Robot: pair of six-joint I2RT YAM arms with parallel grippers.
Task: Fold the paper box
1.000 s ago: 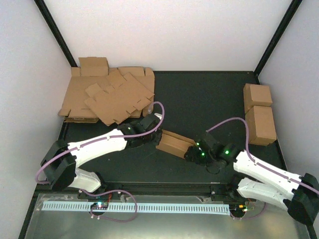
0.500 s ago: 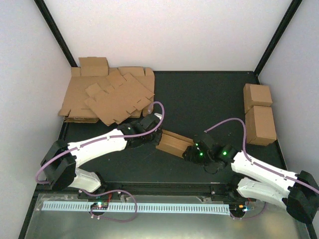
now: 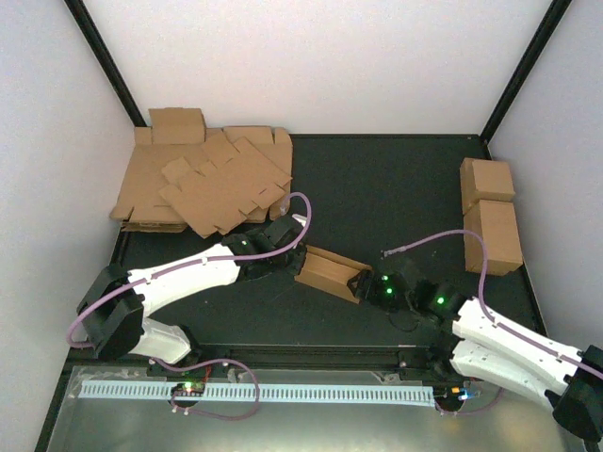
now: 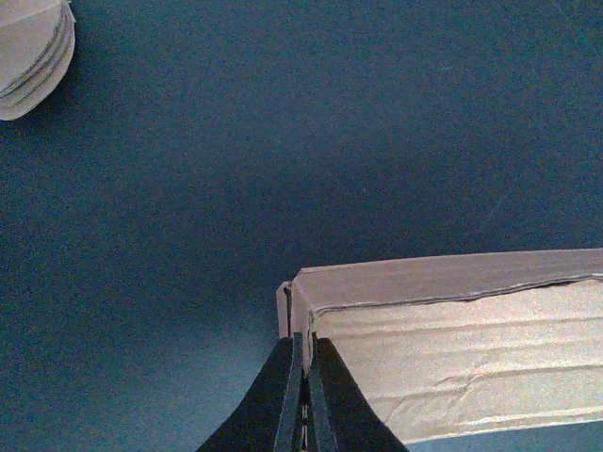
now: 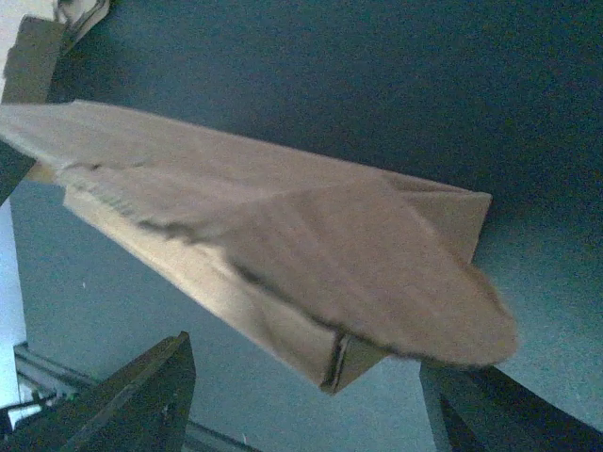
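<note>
The paper box (image 3: 330, 271) is held as a long, partly folded brown piece above the dark mat between the two arms. My left gripper (image 3: 300, 258) is at its left end. In the left wrist view the left gripper (image 4: 303, 377) is shut on the thin end wall of the box (image 4: 452, 348). My right gripper (image 3: 364, 282) is at the box's right end. The right wrist view shows the right gripper (image 5: 311, 414) open, its fingers (image 5: 141, 395) wide apart. The box's end corner and a rounded flap (image 5: 283, 235) hang just ahead of and between them.
A heap of flat cardboard sheets (image 3: 203, 179) fills the back left corner; its rounded edges (image 4: 33, 47) show in the left wrist view. Two cardboard cuboids (image 3: 490, 212) stand by the right wall. A white perforated strip (image 3: 254, 391) lies along the metal front ledge.
The right arm's forearm has swung down toward the front edge while its gripper stays at the box's right end, its fingers a little wider. The left arm and box have not moved.
</note>
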